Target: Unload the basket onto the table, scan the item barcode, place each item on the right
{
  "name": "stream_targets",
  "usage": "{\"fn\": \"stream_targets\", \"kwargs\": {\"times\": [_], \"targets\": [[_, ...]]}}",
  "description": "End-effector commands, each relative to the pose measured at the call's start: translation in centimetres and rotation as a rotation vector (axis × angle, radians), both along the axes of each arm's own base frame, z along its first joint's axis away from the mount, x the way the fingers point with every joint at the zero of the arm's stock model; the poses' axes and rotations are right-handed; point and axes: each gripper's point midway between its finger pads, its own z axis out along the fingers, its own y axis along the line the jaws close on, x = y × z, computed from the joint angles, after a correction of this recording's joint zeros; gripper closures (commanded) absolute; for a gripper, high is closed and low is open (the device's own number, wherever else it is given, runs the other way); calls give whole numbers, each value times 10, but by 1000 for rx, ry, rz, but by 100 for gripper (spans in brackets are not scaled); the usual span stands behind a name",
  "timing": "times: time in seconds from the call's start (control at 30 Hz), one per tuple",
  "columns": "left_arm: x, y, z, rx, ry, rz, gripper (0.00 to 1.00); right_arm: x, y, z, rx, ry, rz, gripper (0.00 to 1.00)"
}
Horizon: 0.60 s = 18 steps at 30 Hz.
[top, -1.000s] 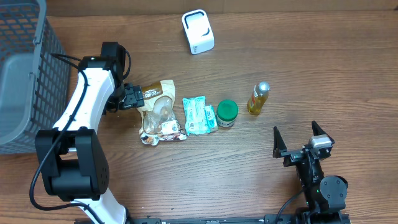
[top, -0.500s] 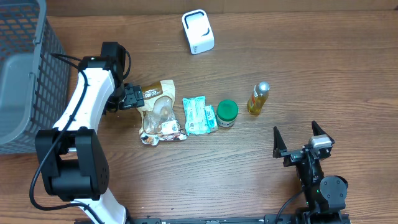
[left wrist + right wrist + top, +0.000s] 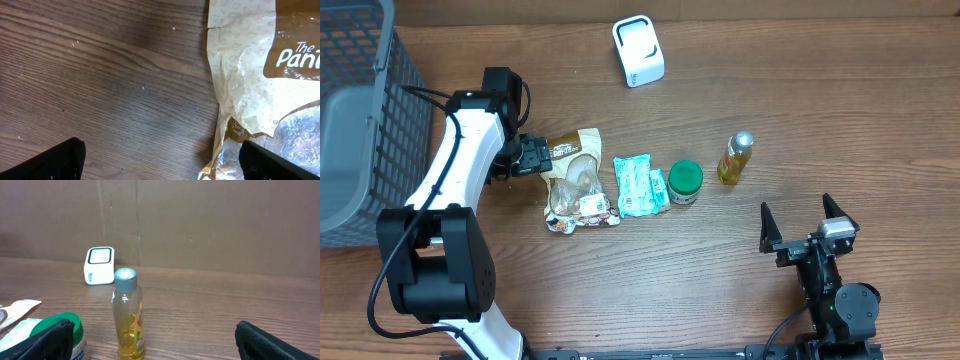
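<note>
Several items lie in a row mid-table: a tan snack bag (image 3: 578, 180), a teal packet (image 3: 640, 185), a green-lidded jar (image 3: 685, 182) and a small yellow bottle (image 3: 737, 158). The white scanner (image 3: 638, 50) stands at the back. My left gripper (image 3: 535, 157) is open and low at the bag's top left edge. In the left wrist view the bag (image 3: 250, 75) fills the right side, and one finger of the left gripper (image 3: 165, 165) overlaps its edge. My right gripper (image 3: 795, 210) is open near the front, apart from everything; the bottle (image 3: 127, 315) stands ahead of it. No barcode is readable.
A grey mesh basket (image 3: 360, 120) takes up the far left edge. In the right wrist view the scanner (image 3: 99, 265) sits in front of a brown cardboard wall, and the jar (image 3: 57, 325) is at the lower left.
</note>
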Motion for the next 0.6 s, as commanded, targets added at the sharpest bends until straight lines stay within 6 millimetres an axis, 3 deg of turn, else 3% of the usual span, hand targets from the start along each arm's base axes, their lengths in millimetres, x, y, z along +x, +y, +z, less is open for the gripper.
{"fn": "stream_targets", "kwargs": {"times": [0.0,0.13,0.4,0.57], "targets": [[4,3,2,11,-6,-15,0,0,-5,0,1,-8,-26,0],[4,3,2,11,-6,-15,0,-4,-5,14,48,9,-28,0],[4,3,2,11,-7,-15,0,-30,-11,89,78,-27,-49,0],[4,3,2,11,-6,-15,0,-38,-10,124,76,-8,-40,0]]}}
